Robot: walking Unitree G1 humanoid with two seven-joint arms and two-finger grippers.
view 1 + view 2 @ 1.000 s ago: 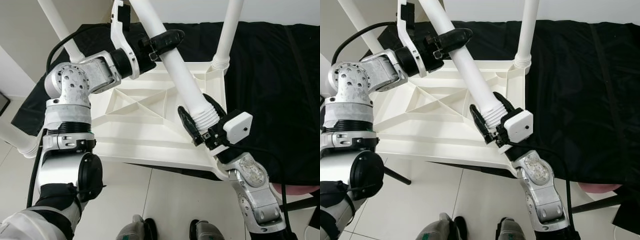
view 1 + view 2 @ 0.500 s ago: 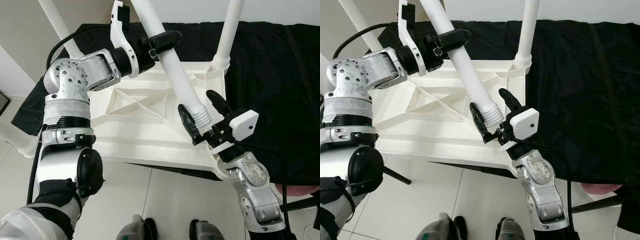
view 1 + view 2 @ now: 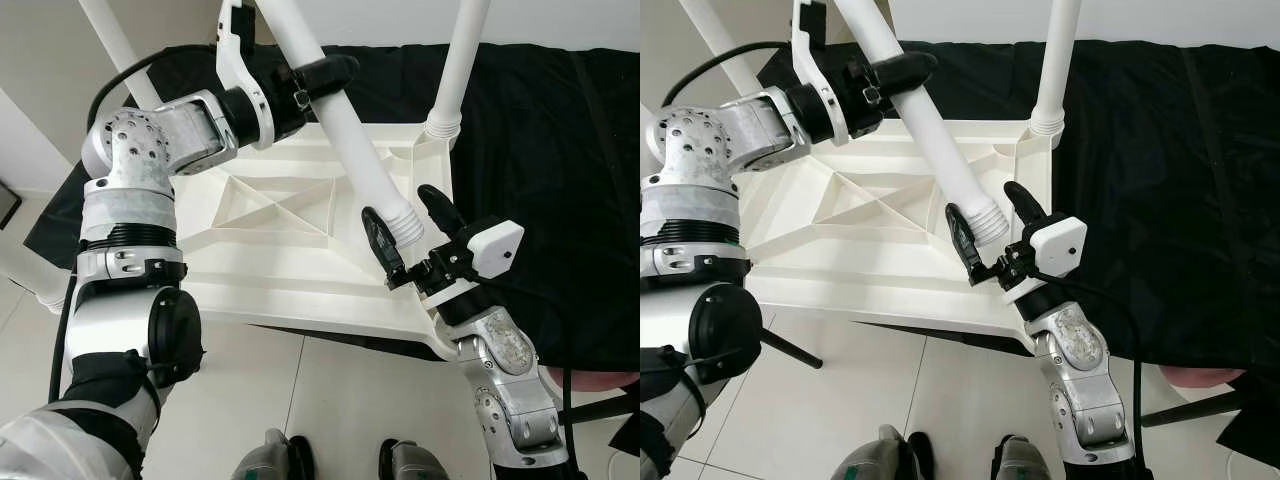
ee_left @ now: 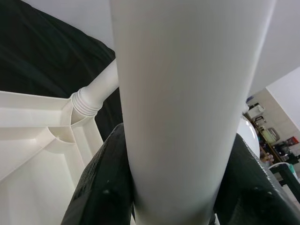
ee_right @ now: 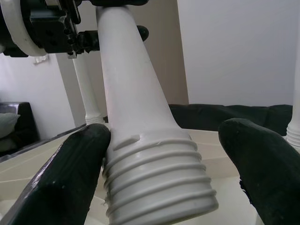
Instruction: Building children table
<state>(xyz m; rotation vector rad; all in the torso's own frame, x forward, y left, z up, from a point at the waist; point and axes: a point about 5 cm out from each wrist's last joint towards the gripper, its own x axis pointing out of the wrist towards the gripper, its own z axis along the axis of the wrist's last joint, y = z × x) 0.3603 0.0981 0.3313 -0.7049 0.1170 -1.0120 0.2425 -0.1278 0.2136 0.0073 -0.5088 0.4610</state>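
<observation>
You are looking down at a white plastic children's table top [image 3: 290, 265] lying upside down, its ribbed underside facing up, resting partly on a black cloth [image 3: 540, 160] with pale floor tiles [image 3: 300, 400] below. One white plastic tube leg [image 3: 455, 60] already stands upright in the far right corner socket, and other white legs [image 3: 110, 45] show at the left side of the table, though you cannot see how those are seated. Your left gripper [image 3: 315, 80] is clamped around the upper part of a loose white leg with a threaded end [image 3: 355, 150], holding it tilted over the table's underside. Your right gripper [image 3: 990, 225] has its two black fingers spread apart on either side of the leg's ribbed threaded end; one finger [image 5: 70, 164] sits just beside the thread, the other stands clear, so it grips nothing. The threaded end hangs above the near right area of the underside and is not yet in a socket. By these signs the build is partly done: this leg remains to be lined up with its corner socket and screwed in.
</observation>
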